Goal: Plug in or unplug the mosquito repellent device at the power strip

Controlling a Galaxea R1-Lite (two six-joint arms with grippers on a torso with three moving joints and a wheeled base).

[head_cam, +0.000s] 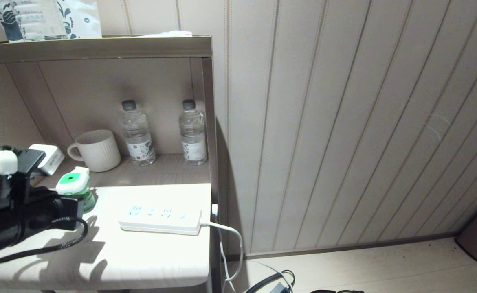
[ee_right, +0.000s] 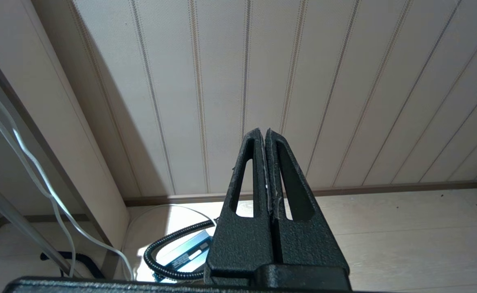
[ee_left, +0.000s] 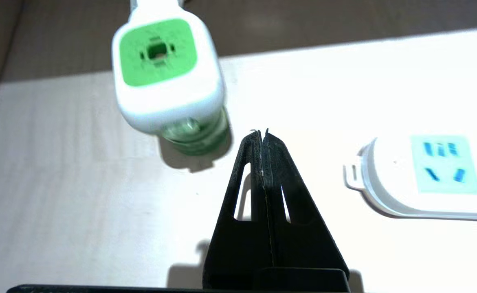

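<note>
Risk entry: left gripper, jaws pressed together and empty, hangs between upright device and strip on the table; advancing unopened would likely topple the device.

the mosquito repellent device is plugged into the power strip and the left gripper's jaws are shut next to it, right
Not quite. The mosquito repellent device is not plugged in: the left wrist view shows it standing upright on the table, apart from the power strip. The rest holds: the left gripper is beside it, jaws shut and empty.
</note>
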